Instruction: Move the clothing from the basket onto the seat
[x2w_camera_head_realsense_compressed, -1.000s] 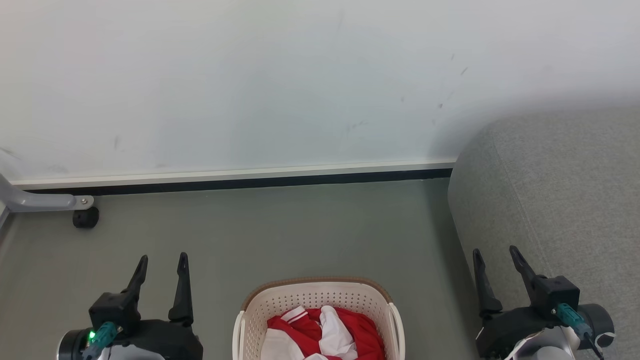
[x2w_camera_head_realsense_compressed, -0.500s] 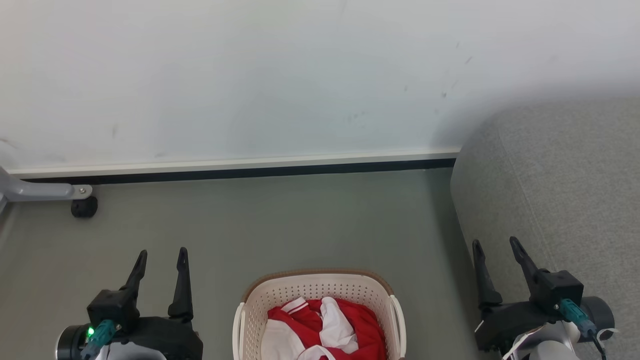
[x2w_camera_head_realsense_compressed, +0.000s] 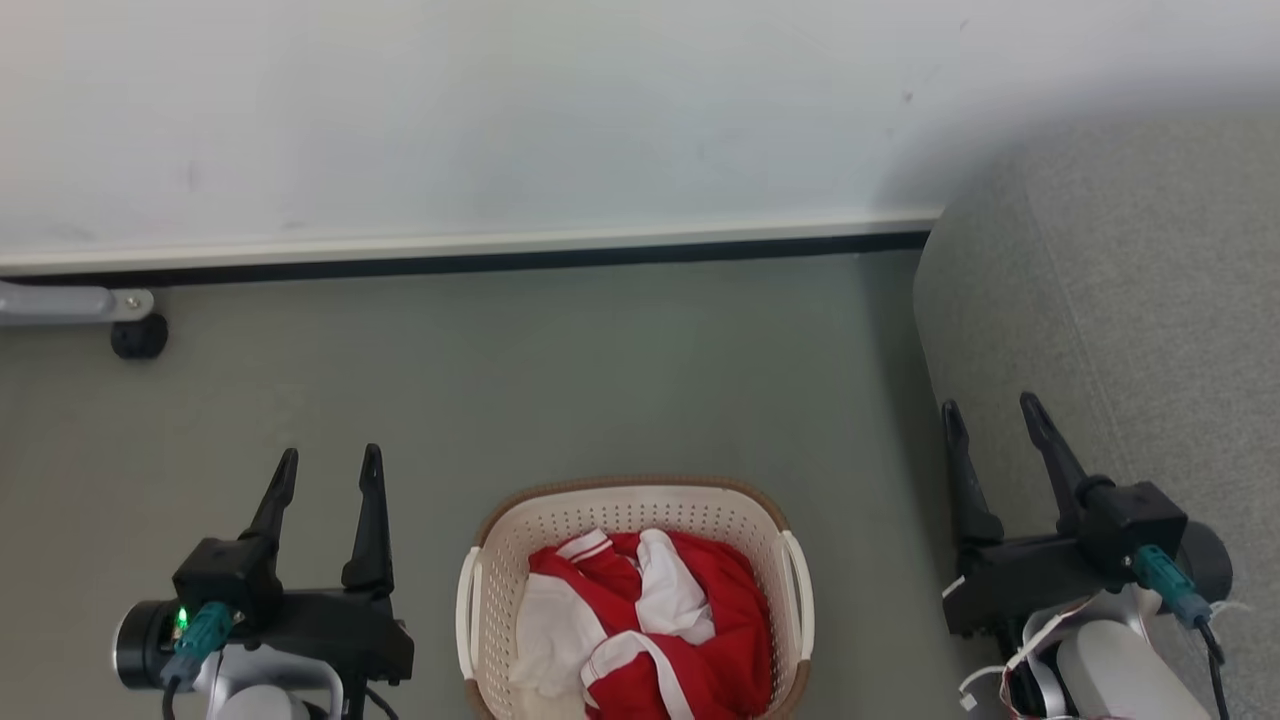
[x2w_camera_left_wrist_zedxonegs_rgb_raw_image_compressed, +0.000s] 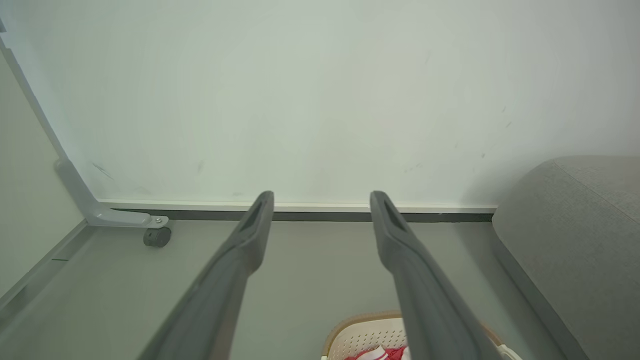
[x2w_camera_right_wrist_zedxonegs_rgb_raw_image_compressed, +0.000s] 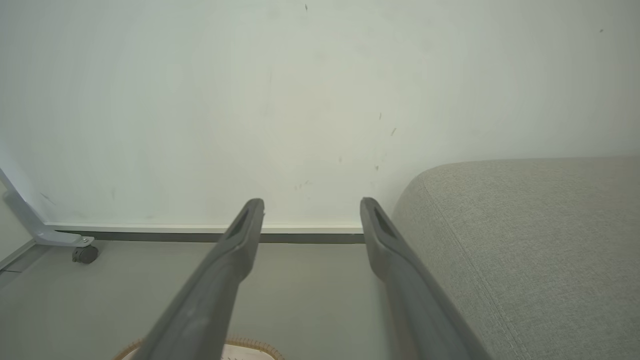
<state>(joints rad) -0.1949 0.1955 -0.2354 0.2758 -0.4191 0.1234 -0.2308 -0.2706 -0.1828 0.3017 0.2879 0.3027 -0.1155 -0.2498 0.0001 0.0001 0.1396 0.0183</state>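
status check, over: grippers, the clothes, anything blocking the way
Both open, empty: left gripper, right gripper. The clothing heaped in the basket, none on the seat as far as seen. No obstacle seen between basket and seat.

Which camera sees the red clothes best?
The head view: it looks down into the basket, so the red clothes lie in plain sight. The left wrist view catches a red scrap at its bottom edge. The right wrist view catches the basket's rim.

Grey-green floor (x2w_camera_head_realsense_compressed: 600, 370) under basket (x2w_camera_head_realsense_compressed: 620, 512), seat (x2w_camera_head_realsense_compressed: 1150, 300), black caster (x2w_camera_head_realsense_compressed: 138, 338).
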